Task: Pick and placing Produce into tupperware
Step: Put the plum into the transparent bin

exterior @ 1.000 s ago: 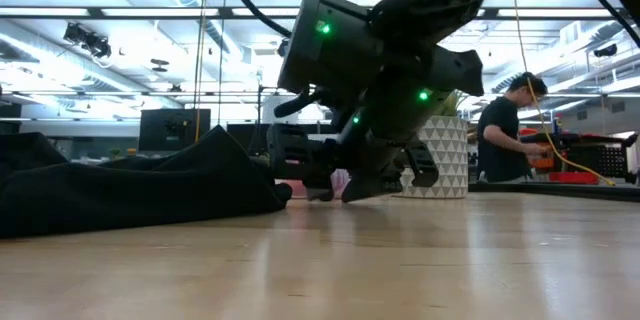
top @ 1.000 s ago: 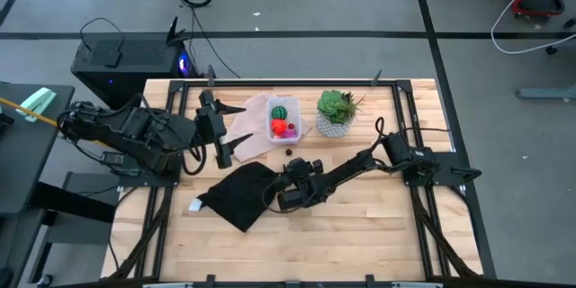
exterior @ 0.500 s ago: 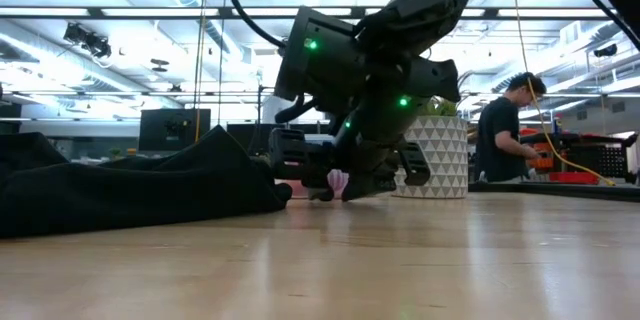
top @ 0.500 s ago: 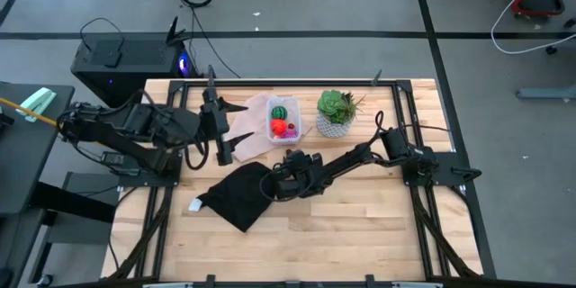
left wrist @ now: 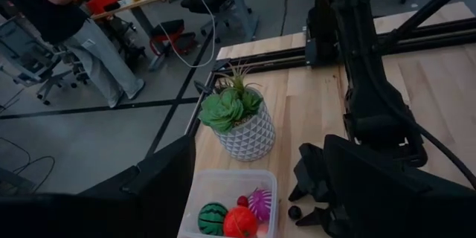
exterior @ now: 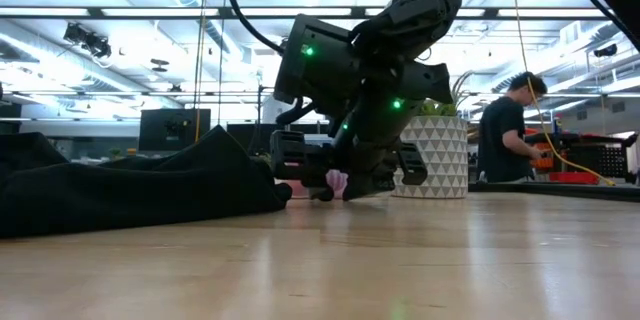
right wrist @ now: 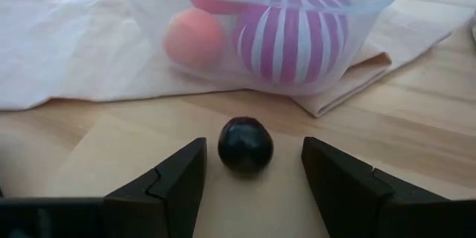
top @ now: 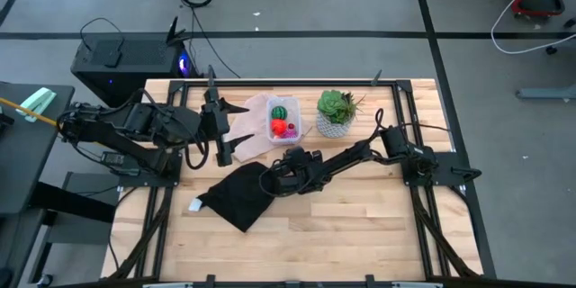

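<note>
We have the right gripper [right wrist: 249, 167] open astride a small dark berry [right wrist: 245, 145] lying just beside the tupperware [right wrist: 260, 37]; it's round, so an off-centre close could squirt it away.

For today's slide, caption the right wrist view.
Open right pincer straddles a dark berry on the table beside the tub.

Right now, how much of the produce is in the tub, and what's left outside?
Done: the green striped ball, a red-orange piece and a magenta striped piece sit in the tupperware. In hand: nothing yet; the right hand is open, low on the table, its fingers either side of a dark berry beside the tub. Left: grasp and drop that berry in. The left hand waits open over the pale cloth.
</note>
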Tool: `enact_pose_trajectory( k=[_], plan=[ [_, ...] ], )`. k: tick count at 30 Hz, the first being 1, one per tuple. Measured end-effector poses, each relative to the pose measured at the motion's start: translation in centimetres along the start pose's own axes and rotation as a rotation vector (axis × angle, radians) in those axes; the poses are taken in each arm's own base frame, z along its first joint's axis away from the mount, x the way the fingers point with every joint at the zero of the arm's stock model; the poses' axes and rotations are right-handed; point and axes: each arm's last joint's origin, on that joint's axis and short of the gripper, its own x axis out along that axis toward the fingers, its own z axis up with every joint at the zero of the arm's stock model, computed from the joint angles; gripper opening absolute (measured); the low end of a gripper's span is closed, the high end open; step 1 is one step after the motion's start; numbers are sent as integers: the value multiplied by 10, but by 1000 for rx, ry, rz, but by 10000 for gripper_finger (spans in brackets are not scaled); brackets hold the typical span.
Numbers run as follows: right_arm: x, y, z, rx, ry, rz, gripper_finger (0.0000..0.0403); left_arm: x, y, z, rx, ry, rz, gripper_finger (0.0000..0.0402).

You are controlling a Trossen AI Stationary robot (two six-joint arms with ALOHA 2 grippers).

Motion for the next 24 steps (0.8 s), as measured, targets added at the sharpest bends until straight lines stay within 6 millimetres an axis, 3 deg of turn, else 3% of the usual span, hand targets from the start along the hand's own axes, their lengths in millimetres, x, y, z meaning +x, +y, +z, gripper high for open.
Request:
enact_pose_trajectory(
  k=[10,24],
  plan=[
    [8,-1,6,29,0,-6,233,0,0,0,15,-1,-1,302],
    [9,-2,6,30,-1,-11,158,0,0,0,21,-1,-1,302]
  ],
)
